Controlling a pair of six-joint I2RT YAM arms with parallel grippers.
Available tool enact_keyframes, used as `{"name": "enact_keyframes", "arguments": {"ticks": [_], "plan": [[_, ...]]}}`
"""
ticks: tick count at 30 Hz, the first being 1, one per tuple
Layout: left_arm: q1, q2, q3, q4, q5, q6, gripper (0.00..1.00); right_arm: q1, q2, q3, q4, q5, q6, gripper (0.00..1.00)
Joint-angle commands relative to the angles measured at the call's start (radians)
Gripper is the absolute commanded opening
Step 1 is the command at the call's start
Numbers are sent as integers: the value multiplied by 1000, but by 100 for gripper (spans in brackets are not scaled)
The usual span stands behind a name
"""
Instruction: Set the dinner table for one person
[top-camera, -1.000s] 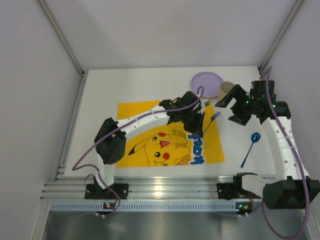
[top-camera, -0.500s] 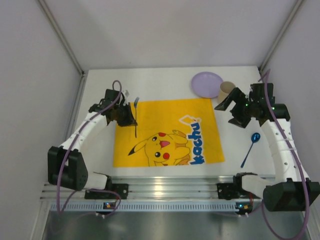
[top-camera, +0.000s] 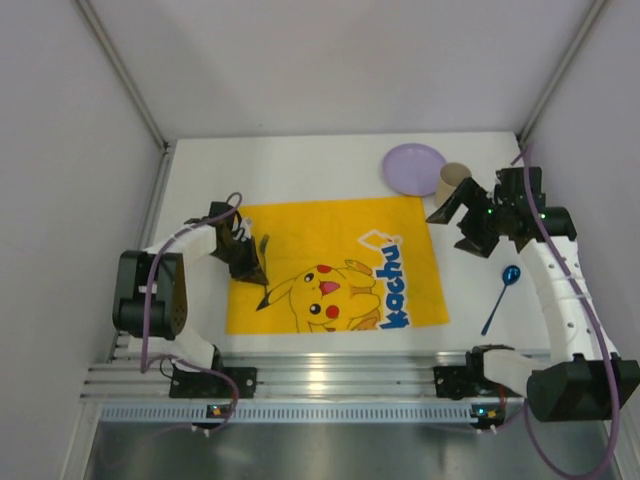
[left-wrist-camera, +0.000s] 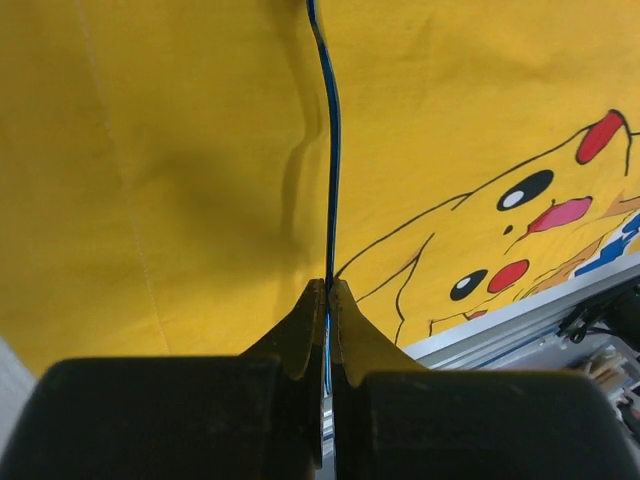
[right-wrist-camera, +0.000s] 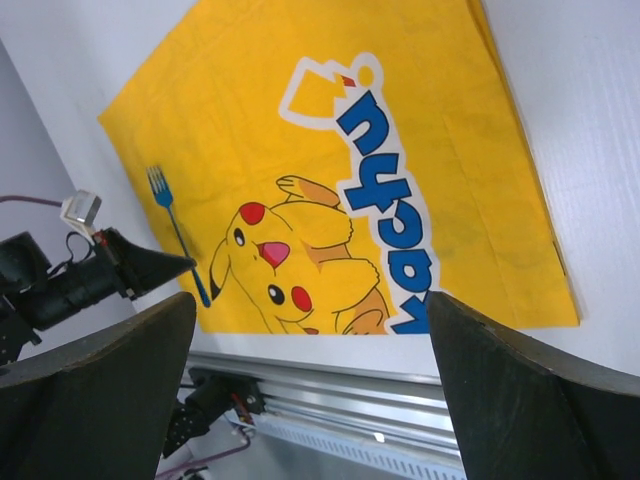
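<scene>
The dinner table (top-camera: 300, 165) filled the top view from the aluminium rail (top-camera: 320, 372) at 6 o'clock to the back wall at 12. A yellow mat (top-camera: 340, 235) lay flat across its near middle, marking the single place.

The left gripper (left-wrist-camera: 328, 295) was clenched on the handle of a blue fork (right-wrist-camera: 178, 235), its two fingers pressed together with the thin metal between them. It held the fork low over the mat's 9 o'clock side, with the tines pointing toward 12. That was probably where the fork belonged, to the left of where the plate would go. The views did not show whether the fork already touched the cloth.

The right gripper (top-camera: 455, 222) stood released, jaws wide and holding nothing, at about 2 o'clock on the table. It was just beside the tan cup (top-camera: 455, 178), apparently ready to take it.

The purple plate (top-camera: 414, 168) sat at 1 o'clock, off the mat and touching or nearly touching the cup. The blue spoon (top-camera: 500, 295) lay on bare white at 4 o'clock, off the mat's right edge. These three looked unplaced, so the setting was judged to be at an early stage.
</scene>
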Motion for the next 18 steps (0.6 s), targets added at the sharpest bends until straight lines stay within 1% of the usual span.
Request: {"name": "enact_keyframes", "arguments": {"ticks": [1,2,3,4,6,7,8,10,11,14,17,18], "plan": [[8,78,27,-46,45,11,0,15,-11,-15,4,0,-17,100],[8,86,26,-52,42,8,0,13,-11,-15,4,2,-17,100],[10,90,23,-66,9,7,0,15,-13,-13,2,3,-20,100],[11,93,21,-70,-4,7,11,15,-13,-13,1,6,-23,100],[11,93,29,-93,-72,2,26,16,-10,-16,-1,13,-26,100],[11,93,33,-106,-97,4,38,16,-11,-18,-1,14,-28,100],[14,95,45,-113,-123,-1,44,16,-10,-19,-2,16,-31,100],[19,101,59,-138,-169,-4,51,16,-7,-22,-7,19,-34,100],[19,109,70,-147,-181,-1,60,16,-4,-22,-11,22,-40,100],[19,103,114,-173,-208,-2,67,15,-2,-19,-25,42,-51,100],[19,86,153,-198,-212,-12,69,10,-1,-2,-57,86,-75,100],[19,70,185,-202,-209,-15,71,6,1,10,-71,123,-86,100]]}}
